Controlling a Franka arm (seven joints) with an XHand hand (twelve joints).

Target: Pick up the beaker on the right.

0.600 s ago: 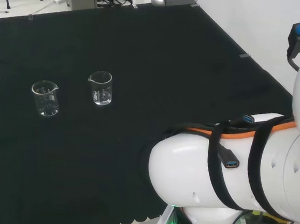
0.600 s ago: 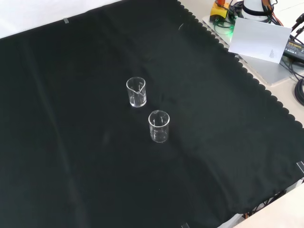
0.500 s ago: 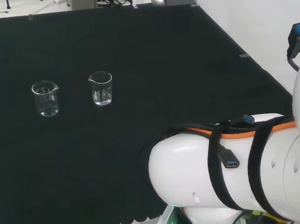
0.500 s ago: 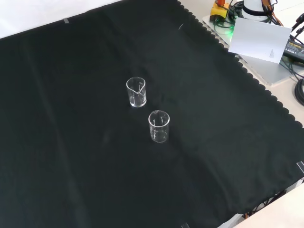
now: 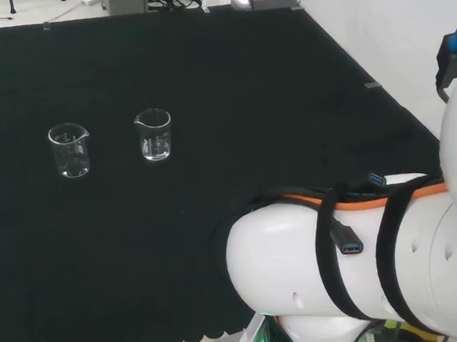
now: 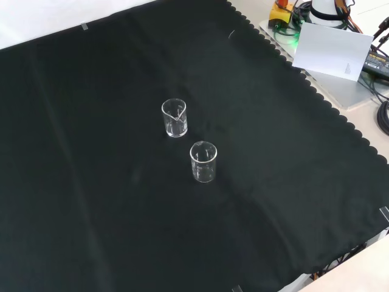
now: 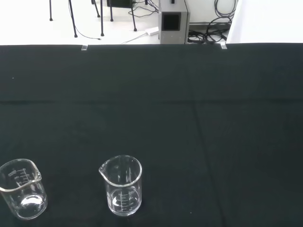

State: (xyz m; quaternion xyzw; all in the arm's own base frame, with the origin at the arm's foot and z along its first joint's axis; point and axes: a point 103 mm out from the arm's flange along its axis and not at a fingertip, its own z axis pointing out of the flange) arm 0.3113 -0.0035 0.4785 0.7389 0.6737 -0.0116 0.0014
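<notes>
Head view: two clear beakers (image 5: 152,134) stand apart on the black cloth (image 5: 258,94); the hand's state cannot be told

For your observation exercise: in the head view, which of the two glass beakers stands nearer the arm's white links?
The right-hand beaker; the other beaker stands farther left, away from the white links.

Nothing really readable here, just tiny scale marks on both beakers (image 7: 121,185) (image 7: 22,189), way too small to make out.
</notes>
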